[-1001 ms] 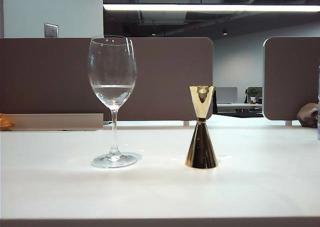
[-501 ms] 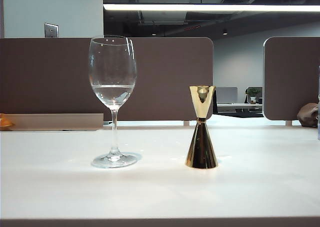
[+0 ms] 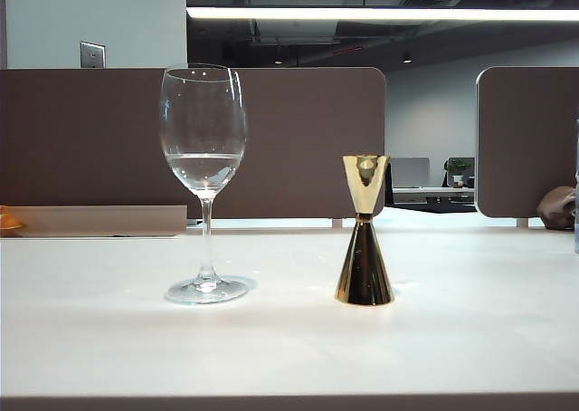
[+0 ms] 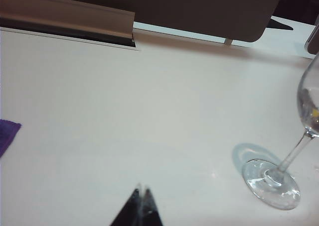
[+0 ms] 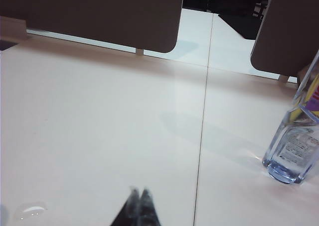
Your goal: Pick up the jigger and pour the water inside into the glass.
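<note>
Both of my grippers hang above the white table [image 3: 289, 348] with nothing in them. My left gripper [image 4: 141, 190] has its two dark fingertips pressed together into one point, and it hovers over bare tabletop near the glass [image 3: 204, 180], whose round foot and thin stem show just off to one side in my left wrist view. My right gripper [image 5: 139, 191] is likewise closed tight, fingertips touching, over a plain stretch of table with a seam line running past it; a clear plastic bottle [image 5: 294, 146] stands well apart from it, and a small wet patch [image 5: 31, 209] lies near it on the surface.

Neither gripper shows in the exterior view. Seen from there, the glass stands upright on the table with a shallow layer of water [image 3: 204, 162] in its bowl. To the right of the glass, apart from it, the jigger [image 3: 364, 232] stands upright on its wider cone, untouched. Whether the jigger holds any liquid I cannot tell. Behind the glass run the brown desk dividers [image 3: 308, 139]. A purple cloth [image 4: 7, 134] lies far from the glass.
</note>
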